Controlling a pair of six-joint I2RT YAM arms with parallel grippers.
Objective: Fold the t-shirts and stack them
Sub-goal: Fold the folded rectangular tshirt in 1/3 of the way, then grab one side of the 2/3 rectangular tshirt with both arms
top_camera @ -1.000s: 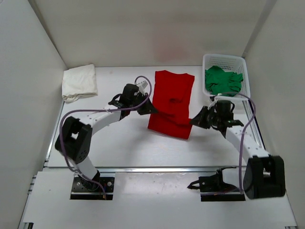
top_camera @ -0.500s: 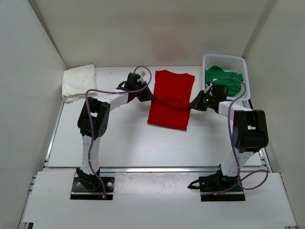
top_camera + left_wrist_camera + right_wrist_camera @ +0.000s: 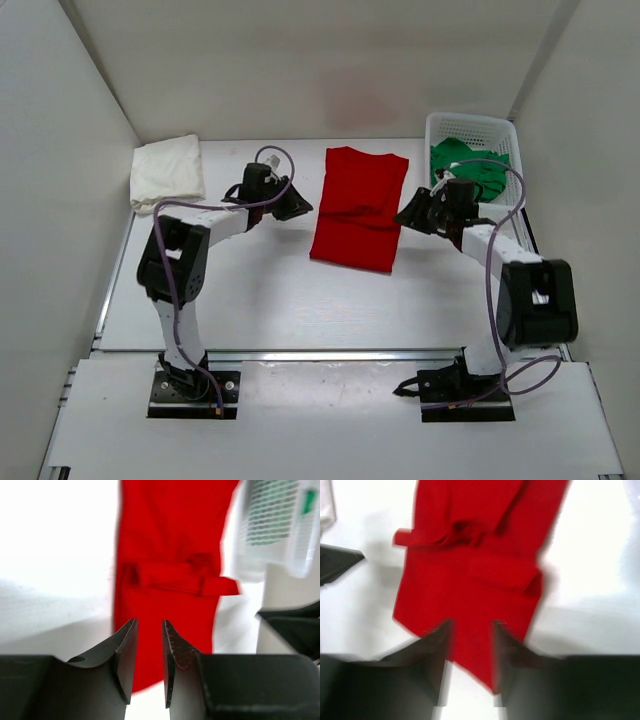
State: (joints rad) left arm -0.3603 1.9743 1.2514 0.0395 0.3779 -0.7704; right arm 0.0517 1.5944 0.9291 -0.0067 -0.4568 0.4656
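The top view takes in the whole layout. The red t-shirt (image 3: pixel 357 208) lies flat at the middle of the surface (image 3: pixel 260 290), a long strip running from far to near, with its near edge slanting. The white t-shirt (image 3: pixel 166 173) sits folded in the far left corner. The green t-shirt (image 3: pixel 466 168) is bunched inside the basket (image 3: pixel 470 125) in the far right corner.

The left end effector (image 3: pixel 303 208) points at the red t-shirt's left edge from just beside it. The right end effector (image 3: pixel 407 217) sits just off the shirt's right edge, close to the basket.

The wrist views add what the top view does not. From the left wrist, the left end effector (image 3: pixel 148 662) has its fingers (image 3: pixel 125 655) only a narrow slit apart, with nothing between them. A rumpled band of cloth crosses the middle of the red t-shirt (image 3: pixel 170 545).

The right wrist view is blurred. The right end effector (image 3: pixel 470 665) stands about as narrowly open, and the red t-shirt (image 3: pixel 475 575) shows through the gap, beyond the fingers and not gripped.

Bare surface runs from the shirt's near edge to the arm bases. White walls (image 3: pixel 60 120) close in the left, far and right sides.
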